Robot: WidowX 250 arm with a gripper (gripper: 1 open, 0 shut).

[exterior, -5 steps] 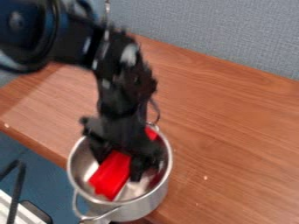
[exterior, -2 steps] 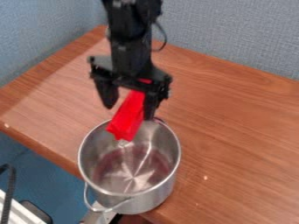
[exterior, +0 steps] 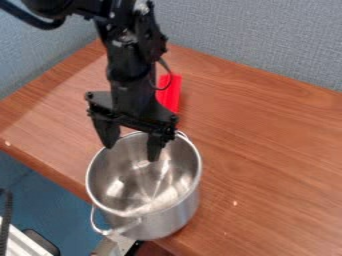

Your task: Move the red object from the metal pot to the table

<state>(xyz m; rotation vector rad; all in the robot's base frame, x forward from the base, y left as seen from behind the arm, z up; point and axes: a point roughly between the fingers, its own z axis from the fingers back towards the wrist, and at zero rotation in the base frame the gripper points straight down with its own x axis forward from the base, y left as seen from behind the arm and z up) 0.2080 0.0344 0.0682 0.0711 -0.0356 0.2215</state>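
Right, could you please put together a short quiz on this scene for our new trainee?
1. True or false: the metal pot has nothing red inside.
2. Where does the red object show?
3. The gripper is: A open and empty, B shut on the red object, C out of view.

Key: 1 true; 2 beyond the pot, beside the arm, over the table; 3 A.

The pot stands on the bench near its front edge. The gripper hangs over the pot's far rim. The bar shows behind the arm, beyond the pot.
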